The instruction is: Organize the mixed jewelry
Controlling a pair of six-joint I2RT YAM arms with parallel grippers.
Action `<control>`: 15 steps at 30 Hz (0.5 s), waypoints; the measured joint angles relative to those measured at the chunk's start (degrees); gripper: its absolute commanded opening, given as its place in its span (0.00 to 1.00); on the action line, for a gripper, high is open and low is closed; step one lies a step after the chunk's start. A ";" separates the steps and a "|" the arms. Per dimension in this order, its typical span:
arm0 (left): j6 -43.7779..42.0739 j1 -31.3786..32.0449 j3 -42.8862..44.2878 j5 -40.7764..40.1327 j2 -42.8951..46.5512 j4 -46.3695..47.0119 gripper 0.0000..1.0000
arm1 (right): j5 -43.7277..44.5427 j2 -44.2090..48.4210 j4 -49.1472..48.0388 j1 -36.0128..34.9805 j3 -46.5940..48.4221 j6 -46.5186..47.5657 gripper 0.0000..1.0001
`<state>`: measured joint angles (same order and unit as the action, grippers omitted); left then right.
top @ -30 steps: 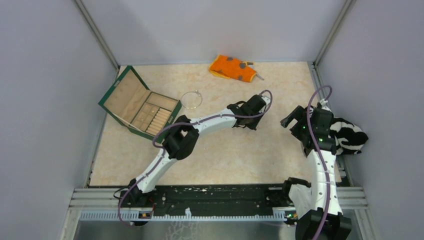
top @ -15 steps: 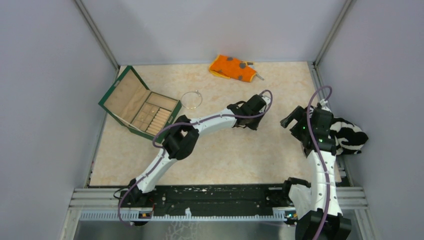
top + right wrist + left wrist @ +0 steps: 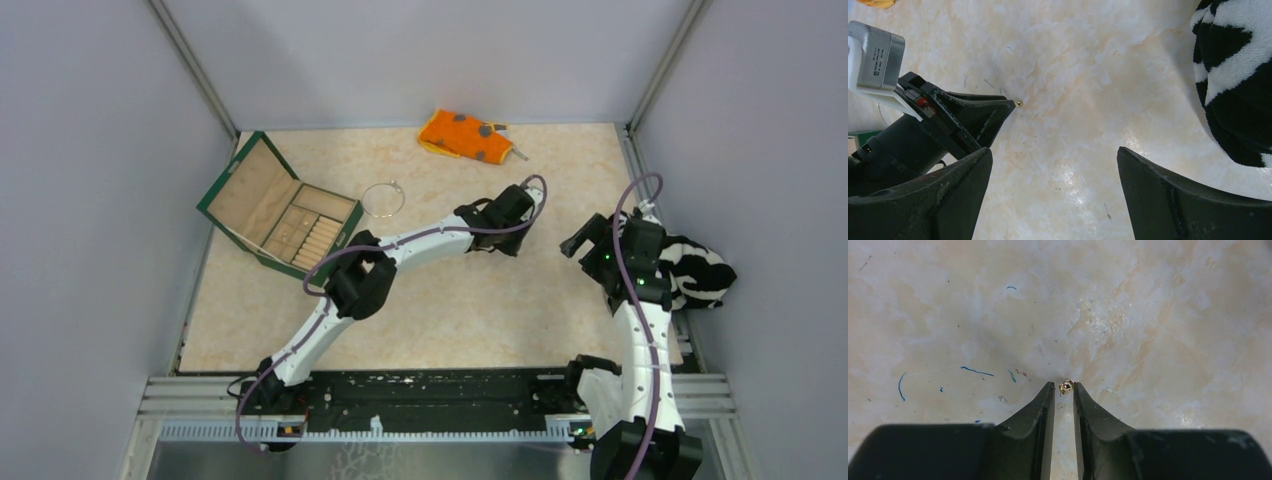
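Observation:
A tiny gold bead point(image 3: 1066, 386) lies on the marbled tabletop right at the tips of my left gripper point(image 3: 1063, 386). The jaws stand a narrow gap apart; the bead rests against the right fingertip point(image 3: 1079, 390) and clear of the left one. The right wrist view shows the same bead point(image 3: 1019, 103) just off the left gripper's fingertips point(image 3: 1009, 105). A thin silvery wire bangle point(image 3: 364, 200) lies flat near the open box. My right gripper point(image 3: 1054, 150) hangs wide open over bare table, holding nothing.
An open green jewellery box point(image 3: 285, 215) with wooden compartments sits at the left. An orange grey-spotted cloth point(image 3: 462, 135) lies at the back. A black-and-white striped cloth point(image 3: 700, 272) is bunched at the right edge beside the right arm. Grey walls enclose the table.
The left gripper's jaws have parted a little around the bead. Neither arm has visibly shifted in the top view.

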<state>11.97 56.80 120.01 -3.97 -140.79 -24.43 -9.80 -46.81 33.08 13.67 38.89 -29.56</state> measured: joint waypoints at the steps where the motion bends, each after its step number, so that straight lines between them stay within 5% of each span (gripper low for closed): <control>1: -0.02 0.00 0.13 0.00 0.02 0.11 0.26 | 0.00 0.07 0.00 0.00 0.00 0.00 0.94; 15: -0.02 0.00 0.31 -0.42 -0.02 -0.15 0.32 | -0.26 0.66 0.00 0.00 -0.02 0.00 0.94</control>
<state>11.94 56.80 120.31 -4.38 -140.81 -24.58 -10.07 -46.15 33.08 13.67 38.87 -29.56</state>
